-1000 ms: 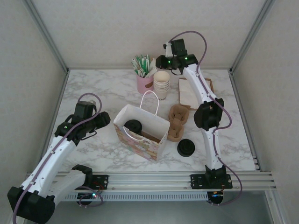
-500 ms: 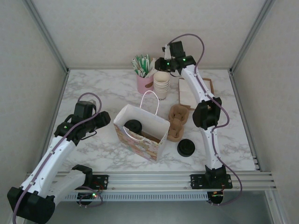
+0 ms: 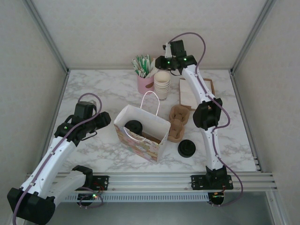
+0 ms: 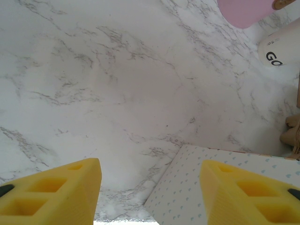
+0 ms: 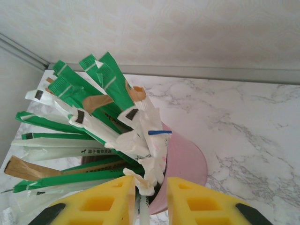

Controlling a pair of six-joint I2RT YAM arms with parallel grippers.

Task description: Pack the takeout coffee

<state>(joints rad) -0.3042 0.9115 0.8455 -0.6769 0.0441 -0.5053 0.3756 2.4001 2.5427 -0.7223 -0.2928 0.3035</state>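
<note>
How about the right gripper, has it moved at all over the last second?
Yes, a little. Seen from overhead, the right gripper has edged leftward and slightly toward the arm bases, closer to the pink cup, which has stayed put.

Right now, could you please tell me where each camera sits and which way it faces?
Top external: fixed above and behind, looking down on the marble table; the left arm and right arm show, bases nearest.
Left wrist: on the left arm, looking down across the table to the paper bag; the yellow left fingers show below.
Right wrist: on the right arm, facing the pink cup of packets; the yellow right fingers show below.
Shared: top and right wrist both hold the pink cup.
</note>
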